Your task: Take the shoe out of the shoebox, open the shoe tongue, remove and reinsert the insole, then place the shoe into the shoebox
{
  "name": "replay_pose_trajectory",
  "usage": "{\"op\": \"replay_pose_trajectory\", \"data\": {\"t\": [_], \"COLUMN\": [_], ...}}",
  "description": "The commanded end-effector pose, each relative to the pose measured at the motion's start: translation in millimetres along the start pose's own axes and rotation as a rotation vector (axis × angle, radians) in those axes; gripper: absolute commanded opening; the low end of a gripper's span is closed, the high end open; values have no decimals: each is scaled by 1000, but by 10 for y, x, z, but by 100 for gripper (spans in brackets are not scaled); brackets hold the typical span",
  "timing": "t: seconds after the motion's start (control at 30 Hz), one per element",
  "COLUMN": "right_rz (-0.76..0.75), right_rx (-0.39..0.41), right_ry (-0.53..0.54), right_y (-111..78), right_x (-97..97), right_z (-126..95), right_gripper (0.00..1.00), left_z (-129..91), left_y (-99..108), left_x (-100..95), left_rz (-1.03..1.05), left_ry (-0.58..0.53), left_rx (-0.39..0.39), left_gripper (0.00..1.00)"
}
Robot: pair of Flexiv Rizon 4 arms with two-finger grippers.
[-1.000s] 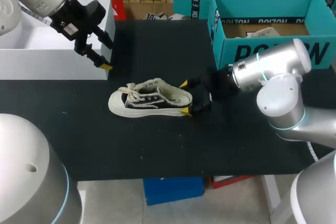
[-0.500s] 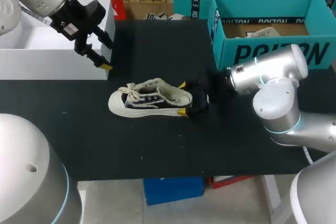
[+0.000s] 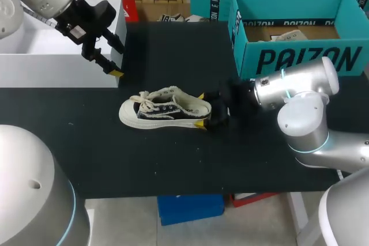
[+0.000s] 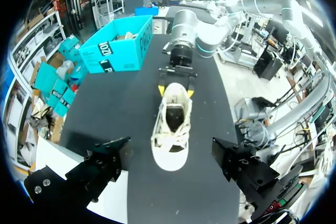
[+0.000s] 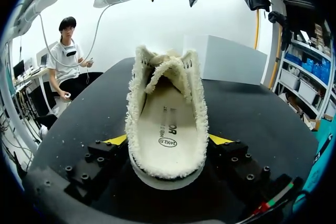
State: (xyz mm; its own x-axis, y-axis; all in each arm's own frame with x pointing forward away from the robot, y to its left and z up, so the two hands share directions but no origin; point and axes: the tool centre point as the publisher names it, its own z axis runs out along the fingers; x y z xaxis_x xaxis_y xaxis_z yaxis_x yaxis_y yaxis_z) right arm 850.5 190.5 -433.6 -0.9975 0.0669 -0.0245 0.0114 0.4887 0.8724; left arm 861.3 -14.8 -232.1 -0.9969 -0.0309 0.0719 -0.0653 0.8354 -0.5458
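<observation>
A cream and black low-top shoe [image 3: 164, 109] lies on its sole in the middle of the black table, toe to the left. Its fleece-lined opening and insole [image 5: 167, 129] face my right wrist camera. My right gripper [image 3: 200, 109] straddles the heel, one yellow tip on each side, closed on the shoe [image 5: 167, 103]. My left gripper [image 3: 120, 60] hangs open above the table's back left, well clear of the shoe [image 4: 172, 129]. The teal shoebox [image 3: 300, 59] stands open at the back right, with paper inside.
A white box [image 3: 52, 56] sits at the back left, under and beside my left arm. The black table [image 3: 173, 159] has bare room in front of the shoe and between the two boxes.
My right gripper has slid left along the shoe's heel, and its fingers have drawn in slightly. The shoe and my left arm have stayed put.
</observation>
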Motion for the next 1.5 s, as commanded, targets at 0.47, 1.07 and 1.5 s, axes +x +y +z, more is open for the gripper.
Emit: {"op": "replay_pose_trajectory", "data": {"t": [0.47,1.07,1.5], "right_rz": [1,1,1], "right_rx": [2,2,2], "right_ry": [-2,-2,-2], "right_y": [-17,-17,-17], "right_x": [7,7,7], "right_z": [23,23,23], "right_gripper": [0,0,0], "left_z": [524,1007,1008], "left_y": [-702,-906,-939], "left_x": [156,336,351], "left_rz": [-160,-490,-448], "left_ry": [-28,-109,-85], "left_rx": [-224,-381,-353], "left_gripper": [100,100,100]}}
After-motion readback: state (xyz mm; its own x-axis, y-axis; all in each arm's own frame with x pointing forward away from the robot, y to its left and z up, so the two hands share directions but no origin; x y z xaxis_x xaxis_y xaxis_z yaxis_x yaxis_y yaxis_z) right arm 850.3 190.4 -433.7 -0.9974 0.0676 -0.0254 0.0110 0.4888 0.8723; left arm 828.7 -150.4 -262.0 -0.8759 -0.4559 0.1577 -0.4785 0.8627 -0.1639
